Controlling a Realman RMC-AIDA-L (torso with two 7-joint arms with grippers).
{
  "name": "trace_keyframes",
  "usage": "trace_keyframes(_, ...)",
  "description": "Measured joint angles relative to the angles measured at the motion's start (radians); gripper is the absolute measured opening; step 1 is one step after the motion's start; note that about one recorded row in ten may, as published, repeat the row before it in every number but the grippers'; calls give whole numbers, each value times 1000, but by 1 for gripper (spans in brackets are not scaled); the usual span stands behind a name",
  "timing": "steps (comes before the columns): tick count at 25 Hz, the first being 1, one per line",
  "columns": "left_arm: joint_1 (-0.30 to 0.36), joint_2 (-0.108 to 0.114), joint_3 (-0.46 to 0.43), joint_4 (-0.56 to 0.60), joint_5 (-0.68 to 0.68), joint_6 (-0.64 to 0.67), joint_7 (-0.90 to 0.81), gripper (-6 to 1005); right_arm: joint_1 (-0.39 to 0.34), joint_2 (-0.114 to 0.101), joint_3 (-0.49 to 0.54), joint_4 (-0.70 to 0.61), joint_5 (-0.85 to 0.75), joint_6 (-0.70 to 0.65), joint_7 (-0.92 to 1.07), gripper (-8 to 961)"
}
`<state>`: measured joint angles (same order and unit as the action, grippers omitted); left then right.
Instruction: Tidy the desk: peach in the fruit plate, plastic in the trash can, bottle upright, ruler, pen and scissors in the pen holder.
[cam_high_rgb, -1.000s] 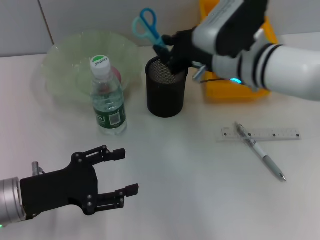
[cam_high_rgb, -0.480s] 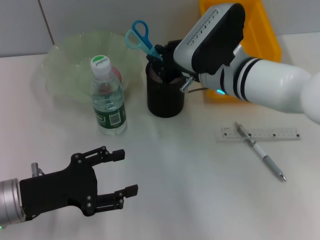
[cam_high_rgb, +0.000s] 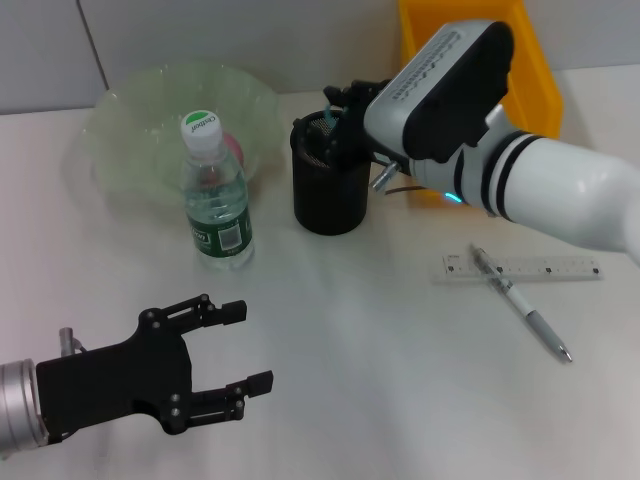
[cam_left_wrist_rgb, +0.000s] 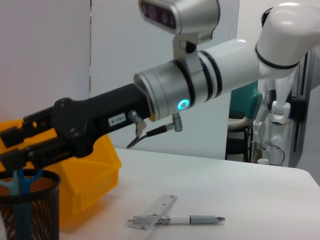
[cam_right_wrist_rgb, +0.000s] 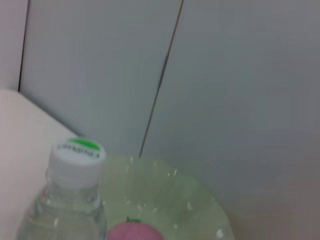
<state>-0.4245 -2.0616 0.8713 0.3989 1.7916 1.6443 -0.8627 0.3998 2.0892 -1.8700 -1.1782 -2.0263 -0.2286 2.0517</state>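
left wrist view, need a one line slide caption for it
Right gripper above the black mesh pen holder with blue-handled scissors inside; pen and clear ruler lie on the table.

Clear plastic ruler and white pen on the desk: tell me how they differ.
The clear plastic ruler is flat, wide and see-through; the white pen is thin, round and opaque. The ruler lies roughly level across the head view, while the pen runs diagonally. The pen's upper end rests on top of the ruler. Both lie on the white desk, outside the black mesh pen holder.
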Motion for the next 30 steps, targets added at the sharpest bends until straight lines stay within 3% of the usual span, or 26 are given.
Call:
trace_keyframes(5, 3, 0, 0, 0, 0, 3, 2, 800, -81, -2, -1, -107, 0, 1, 1, 532)
trace_keyframes(10, 4, 1, 0, 1, 0, 10, 2, 799, -209, -3, 8, -291, 0, -31, 9, 632)
trace_keyframes(11, 4, 1, -1, 2, 0, 12, 2, 799, -237, -2, 20, -337, 0, -53, 15, 668)
trace_keyframes(12, 4, 1, -1, 2, 0, 12, 2, 799, -282, 0, 70, -422, 1, -164, 62, 704)
trace_keyframes(14, 5, 1, -3, 2, 0, 20, 2, 799, -295, 0, 105, -457, 1, -233, 103, 776)
trace_keyframes(15, 5, 1, -4, 2, 0, 22, 3, 799, -305, 0, 160, -499, 0, -332, 169, 812)
trace_keyframes(16, 5, 2, -4, 2, 0, 22, 3, 799, -307, -2, 215, -528, -3, -426, 233, 814)
trace_keyframes(17, 5, 2, -4, 2, 0, 23, 4, 799, -298, -6, 323, -564, -10, -609, 339, 816)
trace_keyframes(18, 4, 2, -5, 2, 0, 23, 4, 799, -298, -6, 323, -564, -10, -609, 339, 818)
trace_keyframes(22, 4, 2, -5, 2, 0, 25, 6, 799, -265, -10, 523, -587, -48, -907, 410, 824)
trace_keyframes(27, -4, 2, -2, 1, 0, 25, 3, 799, -182, -16, 644, -607, -221, -1231, 289, 824)
trace_keyframes(30, -5, 1, -2, 1, 0, 25, 1, 799, -123, -16, 712, -591, -282, -1356, 200, 824)
